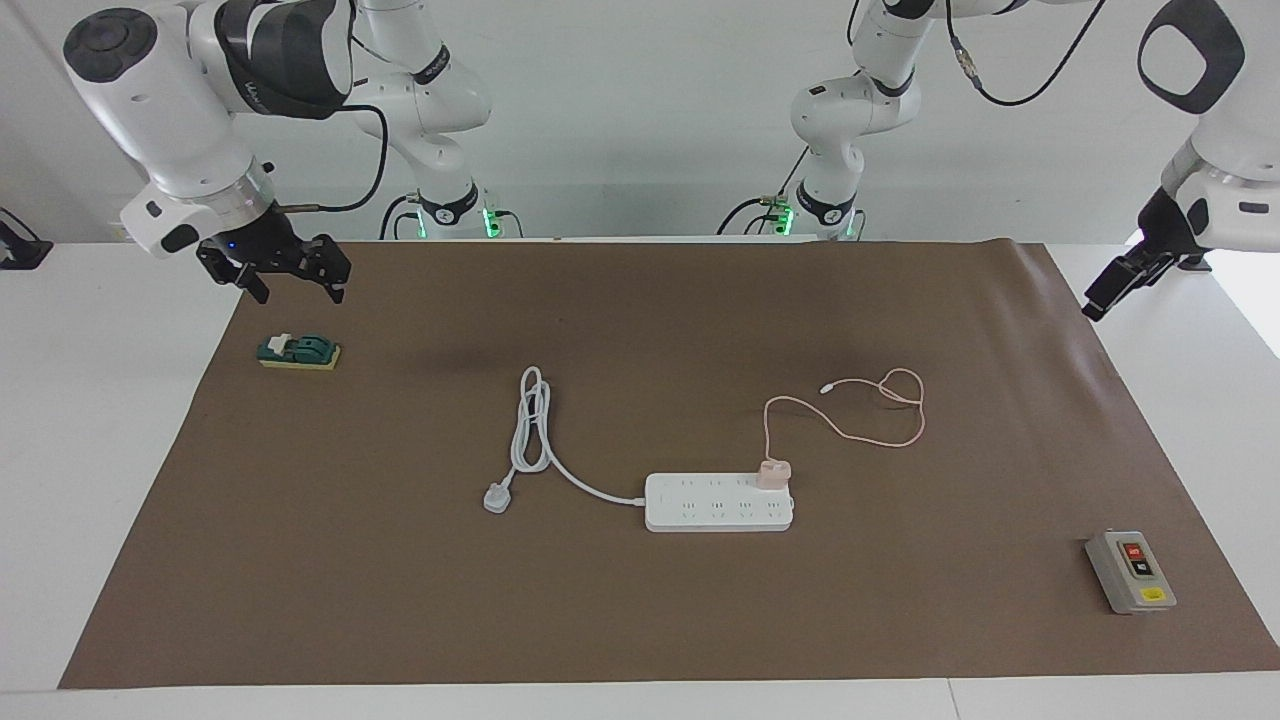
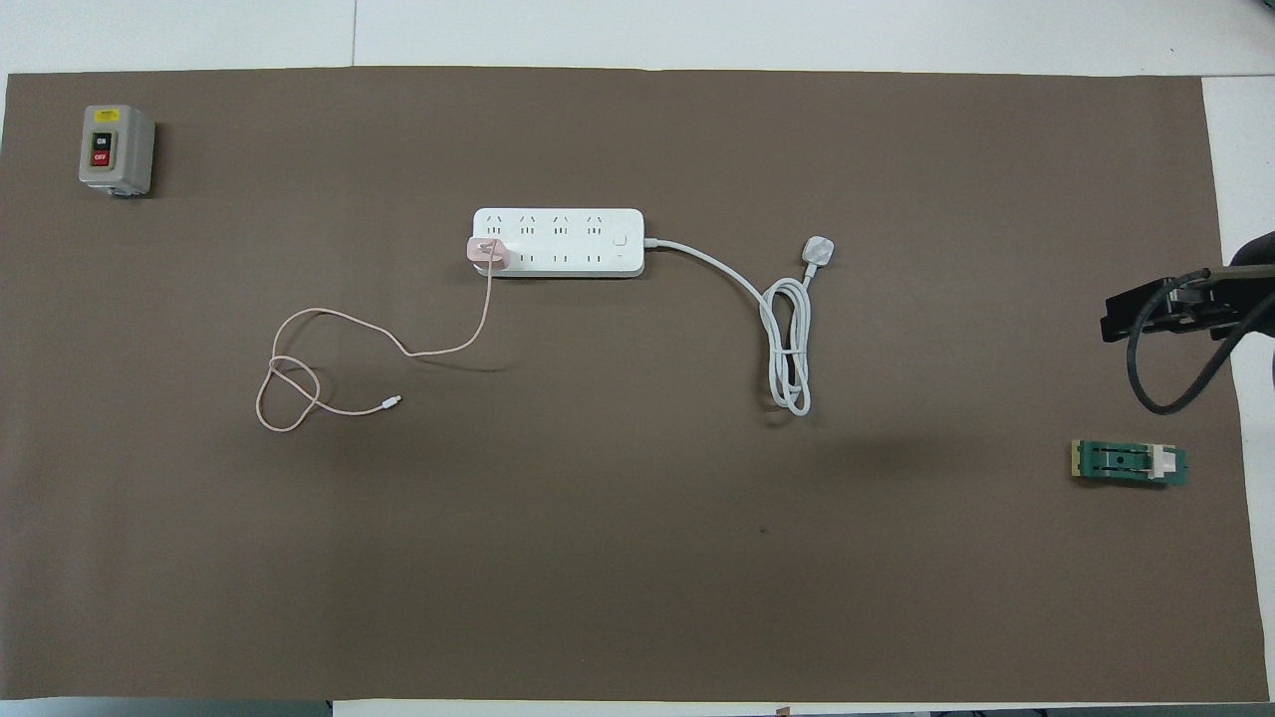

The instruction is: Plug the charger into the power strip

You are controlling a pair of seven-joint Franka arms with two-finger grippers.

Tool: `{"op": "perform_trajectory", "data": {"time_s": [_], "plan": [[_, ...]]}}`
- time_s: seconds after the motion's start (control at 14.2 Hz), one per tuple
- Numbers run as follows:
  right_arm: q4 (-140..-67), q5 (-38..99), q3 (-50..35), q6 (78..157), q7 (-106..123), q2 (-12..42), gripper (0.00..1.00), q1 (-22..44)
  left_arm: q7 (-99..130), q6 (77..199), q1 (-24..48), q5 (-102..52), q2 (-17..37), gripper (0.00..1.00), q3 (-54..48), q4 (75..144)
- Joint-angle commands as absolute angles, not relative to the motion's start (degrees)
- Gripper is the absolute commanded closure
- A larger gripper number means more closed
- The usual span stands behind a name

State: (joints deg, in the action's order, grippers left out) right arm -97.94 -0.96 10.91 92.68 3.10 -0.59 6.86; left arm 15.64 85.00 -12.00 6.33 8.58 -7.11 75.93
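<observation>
The white power strip point(image 1: 718, 502) point(image 2: 558, 242) lies flat in the middle of the brown mat. The pale-pink charger point(image 1: 773, 473) point(image 2: 488, 251) stands on its end socket toward the left arm's end, in the row nearer the robots, and no prongs show. Its thin pink cable point(image 1: 865, 415) point(image 2: 329, 363) trails in loose loops on the mat nearer the robots. My left gripper point(image 1: 1100, 302) hangs open and empty, high over the mat's edge at the left arm's end. My right gripper point(image 1: 298, 285) point(image 2: 1146, 311) waits open high over the mat, off to one side of the green switch block.
A grey box with red and black buttons point(image 1: 1130, 572) point(image 2: 117, 149) sits at the mat's corner by the left arm's end. The green-and-yellow switch block point(image 1: 299, 352) point(image 2: 1129, 463) lies nearer the robots than the right gripper. The strip's thick cord point(image 1: 530, 420) coils, ending in a white plug point(image 1: 497, 497).
</observation>
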Motion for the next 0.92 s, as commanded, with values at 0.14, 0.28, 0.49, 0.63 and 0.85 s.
{"op": "perform_trajectory", "data": {"time_s": [0.14,0.28,0.49,0.63,0.85], "plan": [[-97.91,-1.67,10.11,91.85,4.39,-1.23,0.0,5.98,7.03,84.27,-7.23,2.64,1.61,0.0,-7.74,87.41],[-97.91,-1.67,10.11,91.85,4.39,-1.23,0.0,5.98,7.56,89.1,-5.19,2.2,-2.88,0.0,-7.56,94.36],[-97.91,-1.67,10.11,91.85,4.39,-1.23,0.0,5.98,6.6,90.96,-3.43,2.02,-4.31,0.0,-7.56,95.54],[-97.91,-1.67,10.11,91.85,4.39,-1.23,0.0,5.98,6.16,90.88,-2.64,2.02,-4.57,0.0,-7.65,95.62],[-97.91,-1.67,10.11,91.85,4.31,-1.23,0.0,5.98,4.66,92.45,-2.64,-2.09,-4.92,0.0,-7.65,95.71]]}}
